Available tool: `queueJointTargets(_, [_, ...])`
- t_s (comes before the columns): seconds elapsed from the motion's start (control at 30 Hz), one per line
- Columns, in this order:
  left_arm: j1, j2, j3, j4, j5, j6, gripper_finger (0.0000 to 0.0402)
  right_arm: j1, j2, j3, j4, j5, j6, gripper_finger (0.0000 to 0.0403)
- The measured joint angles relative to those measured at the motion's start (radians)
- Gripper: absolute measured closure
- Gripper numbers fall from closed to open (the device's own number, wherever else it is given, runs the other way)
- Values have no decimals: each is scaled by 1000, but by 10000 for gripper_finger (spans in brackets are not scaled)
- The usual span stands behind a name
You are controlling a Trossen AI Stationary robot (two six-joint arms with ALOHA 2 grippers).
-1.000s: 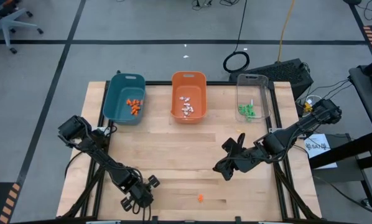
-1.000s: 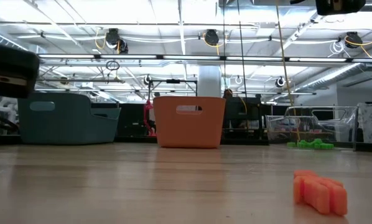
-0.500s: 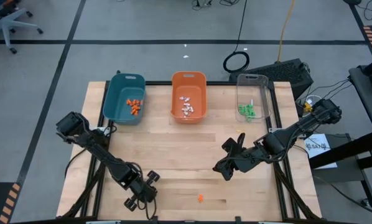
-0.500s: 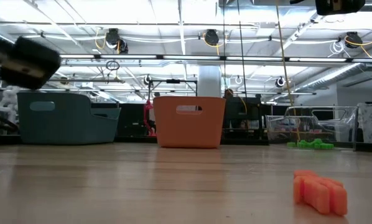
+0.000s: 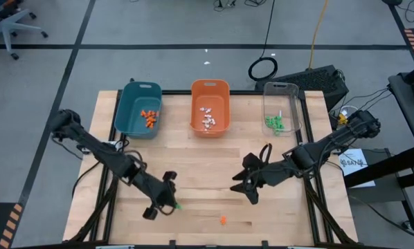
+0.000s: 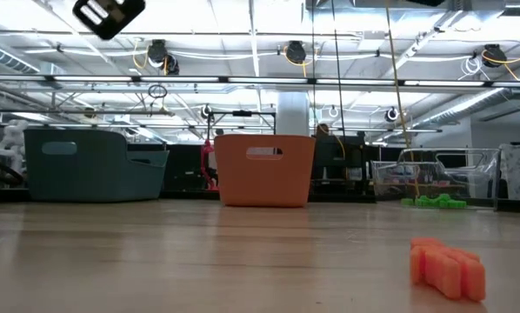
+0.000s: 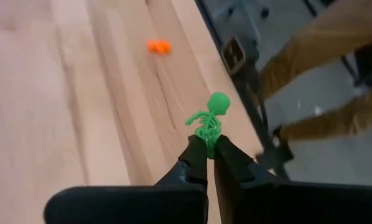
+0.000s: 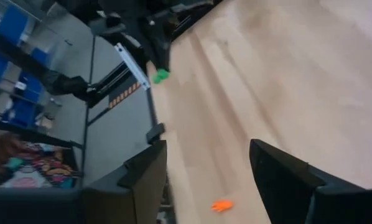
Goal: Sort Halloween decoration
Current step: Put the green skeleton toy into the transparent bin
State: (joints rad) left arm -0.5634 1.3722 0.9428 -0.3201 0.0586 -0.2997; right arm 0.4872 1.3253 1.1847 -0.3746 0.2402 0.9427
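My left gripper [image 5: 168,202] hovers above the near-left part of the table, shut on a tiny green skeleton trinket [image 7: 209,121]; the same trinket shows as a green speck [image 5: 176,205] from above. One orange trinket [image 5: 223,220] lies flat on the wood near the near edge, also in the low view [image 6: 447,265]. My right gripper [image 5: 246,185] is open above the table's middle-right, its fingers wide apart [image 8: 204,177], with the orange trinket [image 8: 221,205] below and ahead of it. It touches nothing. My left gripper pinches the green skeleton by its lower end [image 7: 209,142] between its two fingertips [image 7: 195,152]. The ribs and round head [image 7: 218,102] stick out beyond the fingertips. The trinket is lifted clear of the table.
Three bins stand along the far edge: teal [image 5: 139,111] with orange pieces, orange [image 5: 210,107] with white pieces, clear [image 5: 282,109] with green pieces. Bare wood lies between the bins and the arms. A person's legs [image 7: 323,37] show beyond the table's near edge.
My left gripper has risen from the near-left corner and moved toward the table's middle and far side, carrying the green skeleton up with it; in the low view it climbed to the picture's top. My right gripper shifted slightly toward the near-left.
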Motion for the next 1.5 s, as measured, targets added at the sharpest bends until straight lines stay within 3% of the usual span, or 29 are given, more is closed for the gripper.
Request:
queueJointTargets(0.3, [101,-80,56,-2,-1,-43,400,-98,-40,0,4,-2,-227,188])
queueJointTargets(0.5, [196,-80,148,-2,-14,-67,400,-168,-103,0,0,-5,-495,188])
queueJointTargets(0.7, [286,-80,240,-2,-105,-88,400,-236,-186,0,3,-5,-775,188])
queueJointTargets(0.97, [406,-80,274,62,-128,-97,400,-332,-249,0,192,-7,-1043,188])
queueJointTargets(1.2, [486,-51,274,198,-120,-202,400,-399,-241,1,252,-207,-1062,188])
queueJointTargets(1.5, [527,1,274,272,-9,-342,400,-458,-193,0,277,-297,-1155,188])
